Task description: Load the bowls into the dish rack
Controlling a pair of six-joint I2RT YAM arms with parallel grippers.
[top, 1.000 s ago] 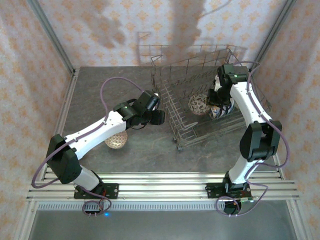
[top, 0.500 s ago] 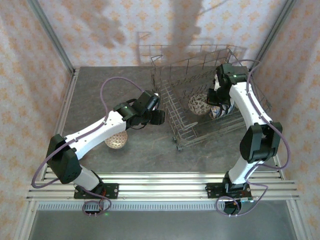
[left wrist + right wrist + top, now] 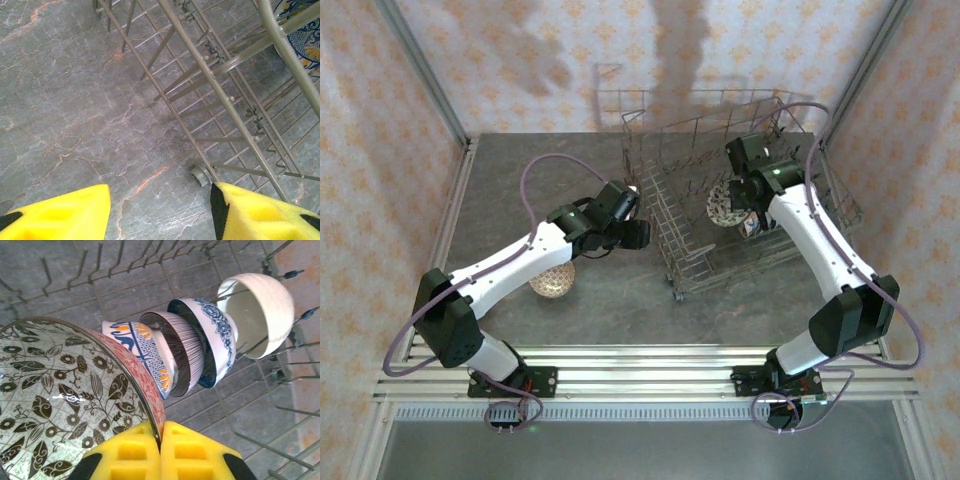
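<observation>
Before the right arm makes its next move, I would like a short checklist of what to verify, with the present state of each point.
1. right gripper shut on the leaf-patterned bowl at its rim: ok.
2. That bowl is inside the dish rack: ok.
3. It is settled well enough to release: cannot tell.
4. It is clear of the blue-and-orange bowl beside it: cannot tell.
5. left gripper open, over the table beside the rack: ok.
6. Every bowl loaded: not ok, a patterned bowl lies on the table.
</observation>
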